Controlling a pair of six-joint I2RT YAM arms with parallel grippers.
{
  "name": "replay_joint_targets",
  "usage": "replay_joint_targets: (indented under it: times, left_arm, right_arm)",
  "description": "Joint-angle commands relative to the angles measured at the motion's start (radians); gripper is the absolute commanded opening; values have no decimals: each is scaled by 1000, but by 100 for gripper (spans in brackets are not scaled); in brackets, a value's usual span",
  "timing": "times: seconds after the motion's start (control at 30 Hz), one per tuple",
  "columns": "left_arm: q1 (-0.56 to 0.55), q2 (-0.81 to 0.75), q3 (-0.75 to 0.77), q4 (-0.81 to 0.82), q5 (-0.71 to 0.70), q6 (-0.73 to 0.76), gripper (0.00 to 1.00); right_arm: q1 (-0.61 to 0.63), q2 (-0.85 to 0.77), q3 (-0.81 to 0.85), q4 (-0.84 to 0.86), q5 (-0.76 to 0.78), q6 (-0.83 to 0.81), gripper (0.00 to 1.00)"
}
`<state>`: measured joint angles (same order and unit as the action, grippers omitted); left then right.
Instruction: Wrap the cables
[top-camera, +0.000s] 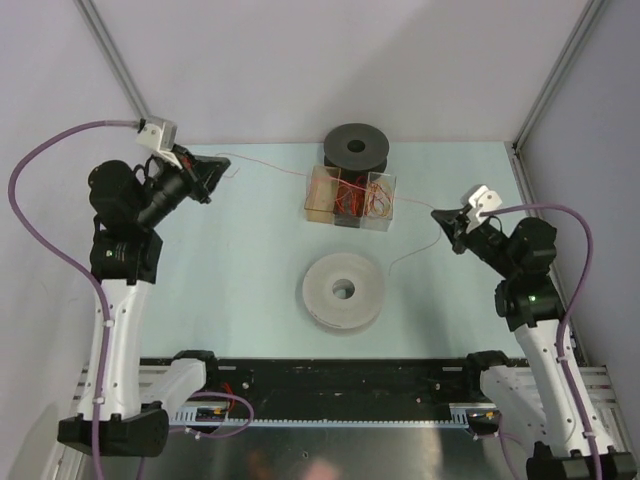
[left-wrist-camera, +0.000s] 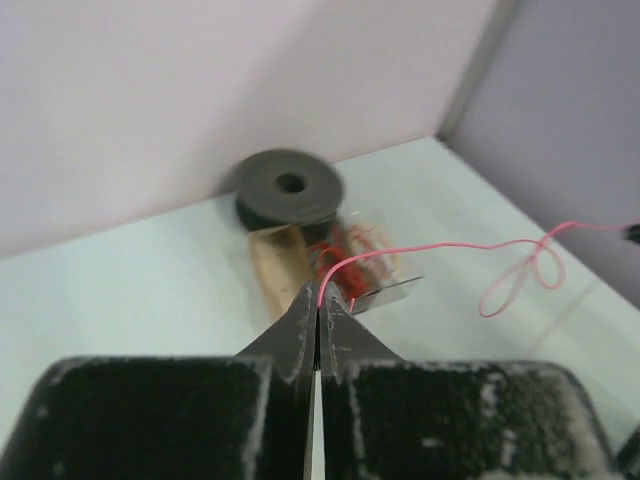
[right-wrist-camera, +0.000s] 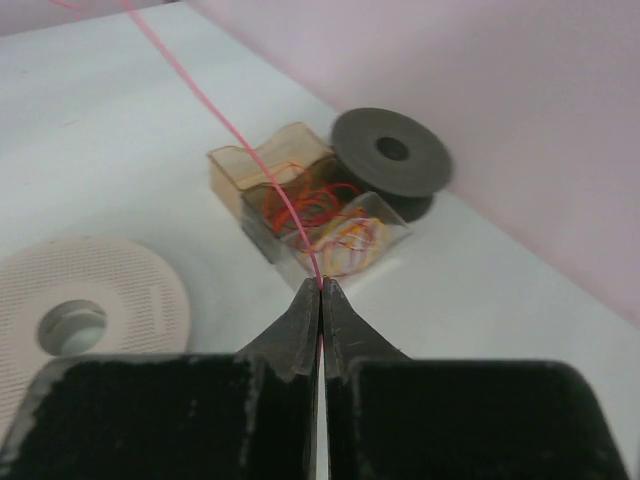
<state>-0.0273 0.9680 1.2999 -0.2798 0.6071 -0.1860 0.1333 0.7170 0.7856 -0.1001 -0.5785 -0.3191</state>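
Observation:
One thin pink cable (top-camera: 265, 165) hangs between both grippers. My left gripper (top-camera: 218, 170) is at the back left, shut on one end; in the left wrist view the cable (left-wrist-camera: 440, 247) leaves the closed gripper (left-wrist-camera: 320, 295), arcs right and makes a small loop. My right gripper (top-camera: 440, 215) is at the right, shut on the other end; in the right wrist view the cable (right-wrist-camera: 220, 120) runs from the closed gripper (right-wrist-camera: 321, 285) up to the top left. A slack strand drops from the right gripper toward the white spool (top-camera: 343, 290).
A black spool (top-camera: 356, 148) stands at the back wall. In front of it is a clear compartment box (top-camera: 350, 197) holding tangled red and yellow wires. The white perforated spool lies flat in the middle. Walls enclose the back and both sides.

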Motion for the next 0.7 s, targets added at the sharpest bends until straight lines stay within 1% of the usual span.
replay_joint_targets:
  times: [0.0,0.23,0.5,0.67]
  left_arm:
    - [102,2,-49,-22,-96,-1,0]
    - [165,16,-96,-46,-159,38,0]
    - [182,29,-120,-73,-283,97,0]
    - [189,45,-124,-97,-312,115,0]
  right_arm:
    - [-121,-31,15,-20,-49,-19,0]
    - [-278,-35,29,-18,-125,-13,0]
    - [-443,-30,32,-6,-222,-1,0]
    - [-542,-24,33,0,-280,4,0]
